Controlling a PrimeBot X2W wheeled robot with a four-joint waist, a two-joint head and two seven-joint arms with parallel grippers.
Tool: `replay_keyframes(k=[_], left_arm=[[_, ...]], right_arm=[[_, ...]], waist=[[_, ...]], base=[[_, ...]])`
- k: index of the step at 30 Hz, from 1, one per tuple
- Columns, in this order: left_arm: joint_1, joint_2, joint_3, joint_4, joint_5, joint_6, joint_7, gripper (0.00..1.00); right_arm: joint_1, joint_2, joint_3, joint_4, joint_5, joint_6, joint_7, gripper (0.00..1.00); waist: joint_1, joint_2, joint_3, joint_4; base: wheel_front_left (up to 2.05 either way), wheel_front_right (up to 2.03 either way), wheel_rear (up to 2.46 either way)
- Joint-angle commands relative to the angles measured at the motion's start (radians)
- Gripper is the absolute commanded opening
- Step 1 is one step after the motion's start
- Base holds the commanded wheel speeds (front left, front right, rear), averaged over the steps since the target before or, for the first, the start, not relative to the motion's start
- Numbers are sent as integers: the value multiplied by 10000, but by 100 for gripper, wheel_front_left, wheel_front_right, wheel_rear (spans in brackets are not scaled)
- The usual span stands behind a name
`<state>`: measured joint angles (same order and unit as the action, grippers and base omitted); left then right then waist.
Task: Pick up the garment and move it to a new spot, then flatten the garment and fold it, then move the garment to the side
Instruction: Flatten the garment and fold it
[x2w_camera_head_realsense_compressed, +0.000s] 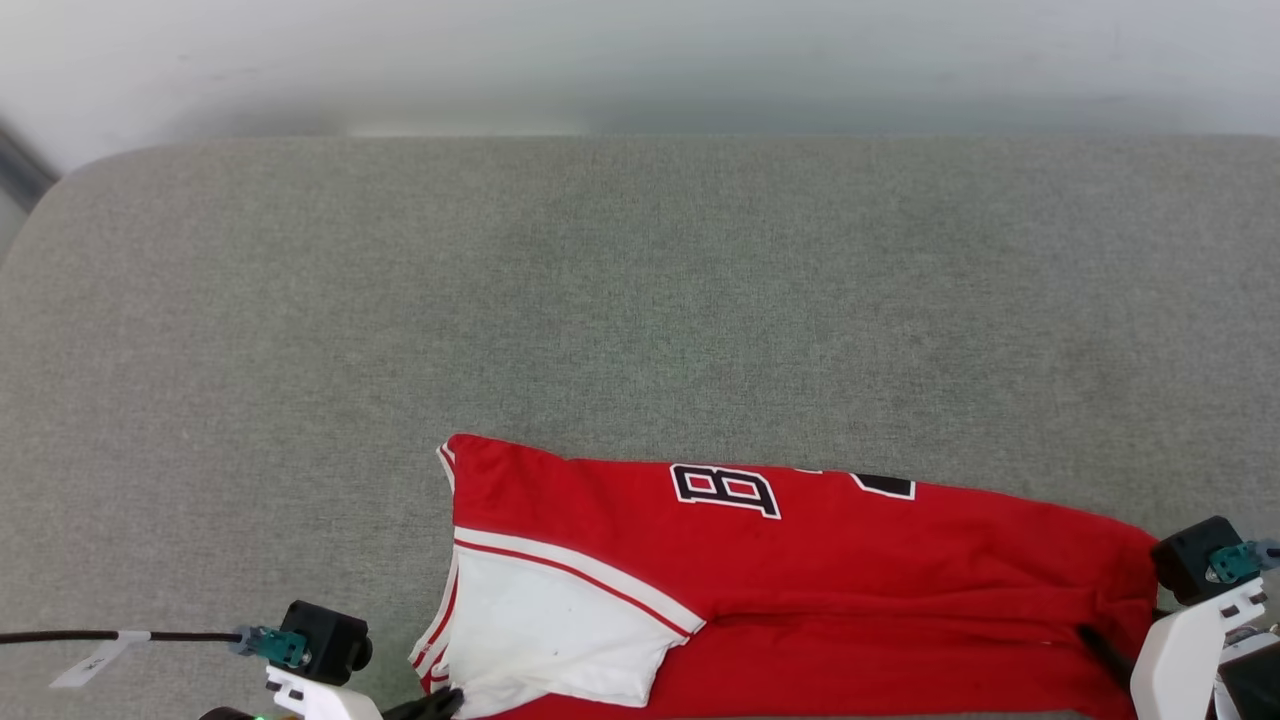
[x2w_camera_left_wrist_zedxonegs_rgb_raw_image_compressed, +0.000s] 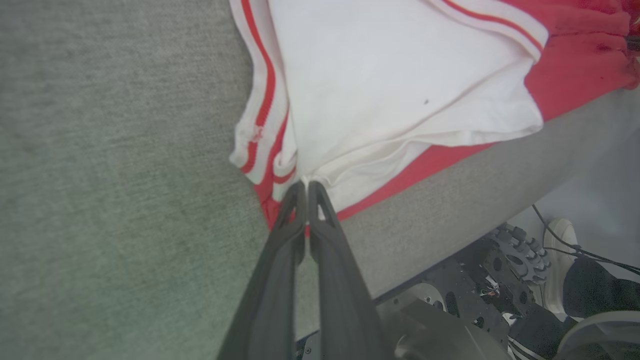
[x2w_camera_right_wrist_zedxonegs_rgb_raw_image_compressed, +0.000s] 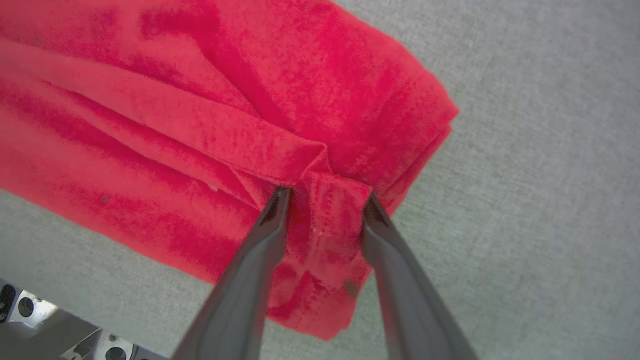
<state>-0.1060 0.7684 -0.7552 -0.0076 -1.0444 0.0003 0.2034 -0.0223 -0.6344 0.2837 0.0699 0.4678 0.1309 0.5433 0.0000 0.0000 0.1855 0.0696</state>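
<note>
The garment (x2w_camera_head_realsense_compressed: 800, 580), a red jersey with a white sleeve and black lettering, lies folded lengthwise along the near edge of the grey cloth-covered table (x2w_camera_head_realsense_compressed: 640, 300). My left gripper (x2w_camera_left_wrist_zedxonegs_rgb_raw_image_compressed: 306, 186) is shut on the gathered corner of the white sleeve (x2w_camera_left_wrist_zedxonegs_rgb_raw_image_compressed: 390, 75), and its tip shows at the bottom edge of the head view (x2w_camera_head_realsense_compressed: 440, 703). My right gripper (x2w_camera_right_wrist_zedxonegs_rgb_raw_image_compressed: 324, 197) stands open at the garment's red right end (x2w_camera_right_wrist_zedxonegs_rgb_raw_image_compressed: 150, 125); a bunched fold of hem lies between its parted fingers. In the head view, one dark finger of the right gripper (x2w_camera_head_realsense_compressed: 1092, 636) rests on the red cloth.
Bare grey table stretches far behind and to both sides of the jersey. A black cable (x2w_camera_head_realsense_compressed: 100, 636) runs off left from the left wrist. Below the table's near edge I see the robot's base (x2w_camera_left_wrist_zedxonegs_rgb_raw_image_compressed: 450, 300) and a white shoe (x2w_camera_left_wrist_zedxonegs_rgb_raw_image_compressed: 557, 250).
</note>
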Motion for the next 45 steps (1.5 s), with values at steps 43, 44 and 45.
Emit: replay_keyframes(k=[43,44,45], left_arm=[[1687,-5575,7644,-1494,6654,-1294,-4694,100],[1643,-5556,7572,-1486,6665,-1297,-4694,100],[1608,-5521,7504,-1487,6665,-1299,-4694,100]], right_arm=[[556,5298,-5803,709,-1077,-2,875,100],[547,5342,-5723,839,-1054,-2,890,100],[565,5376,-5604,959,-1026,1,907,100]], waist=[[0,0,127,590],[0,0,156,609],[0,0,173,624]], base=[[0,0,0],[0,0,0],[0,0,0]])
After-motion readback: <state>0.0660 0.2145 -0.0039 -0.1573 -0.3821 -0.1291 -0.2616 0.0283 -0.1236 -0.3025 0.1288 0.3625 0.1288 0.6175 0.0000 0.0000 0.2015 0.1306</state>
